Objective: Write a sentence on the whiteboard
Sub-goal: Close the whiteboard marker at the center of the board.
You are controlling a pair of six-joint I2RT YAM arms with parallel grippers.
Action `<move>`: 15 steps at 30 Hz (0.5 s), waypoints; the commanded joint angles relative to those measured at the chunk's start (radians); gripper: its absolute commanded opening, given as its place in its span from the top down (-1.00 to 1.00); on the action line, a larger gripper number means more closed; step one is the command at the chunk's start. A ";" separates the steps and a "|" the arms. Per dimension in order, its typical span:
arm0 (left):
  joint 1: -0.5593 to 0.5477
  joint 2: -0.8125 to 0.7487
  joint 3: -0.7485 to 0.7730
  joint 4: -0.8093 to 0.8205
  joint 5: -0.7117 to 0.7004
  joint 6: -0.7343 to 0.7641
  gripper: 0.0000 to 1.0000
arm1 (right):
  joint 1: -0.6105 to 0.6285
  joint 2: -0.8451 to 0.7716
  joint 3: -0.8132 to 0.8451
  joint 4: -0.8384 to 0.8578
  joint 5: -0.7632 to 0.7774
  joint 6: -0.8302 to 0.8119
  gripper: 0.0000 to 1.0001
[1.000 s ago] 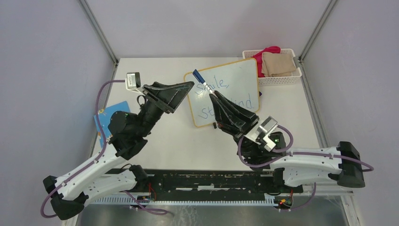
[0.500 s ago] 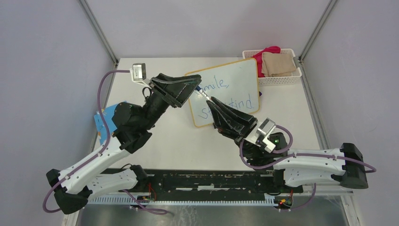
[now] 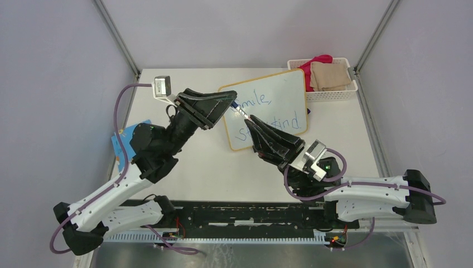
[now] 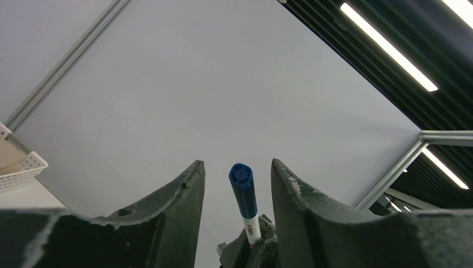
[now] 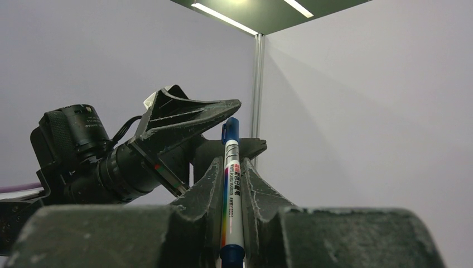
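The right pincer is closed on a blue marker, which stands straight up between its two fingers in the right wrist view, with the blue cap pointing away from the wrist. The left pincer meets it from the opposite side. Its jaws are open around the cap end of the marker, and the left wrist view shows a free gap on each side of the cap (no contact there that I can see).

The whiteboard lies on the table, directly under both pincers' tips and reaching beyond them to the far right. The sentence is in blue: "Smile," is just beyond the tips, and the second line is partly hidden behind the right pincer.
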 commanded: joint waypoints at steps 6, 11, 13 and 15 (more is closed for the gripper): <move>-0.001 -0.030 -0.006 0.032 -0.013 0.018 0.27 | -0.001 0.003 0.020 0.016 0.004 -0.007 1.00; -0.001 -0.004 0.005 0.016 0.037 0.002 0.67 | -0.002 0.023 0.040 0.002 0.014 -0.030 1.00; -0.001 0.009 0.013 -0.010 0.044 -0.008 0.95 | -0.002 0.031 0.048 -0.001 0.024 -0.051 1.00; -0.001 0.017 0.011 -0.015 0.053 -0.023 0.96 | -0.001 0.040 0.056 0.000 0.036 -0.077 1.00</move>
